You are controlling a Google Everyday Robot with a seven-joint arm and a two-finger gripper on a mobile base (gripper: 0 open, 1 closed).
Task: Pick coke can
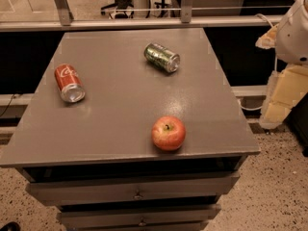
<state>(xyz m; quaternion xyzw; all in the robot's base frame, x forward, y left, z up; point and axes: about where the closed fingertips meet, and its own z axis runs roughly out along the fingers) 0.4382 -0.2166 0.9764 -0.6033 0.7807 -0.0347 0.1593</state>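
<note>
The coke can (69,83) is red with white script and lies on its side near the left edge of the grey cabinet top (120,114), its silver end facing the front. My gripper (281,100) hangs off the right side of the cabinet, beyond its right edge and far from the can, below the white arm housing (294,32). It holds nothing that I can see.
A green-and-silver can (162,57) lies on its side at the back centre. A red apple (168,133) stands near the front edge. Drawers (134,192) sit below the top. A rail (144,23) runs behind the cabinet.
</note>
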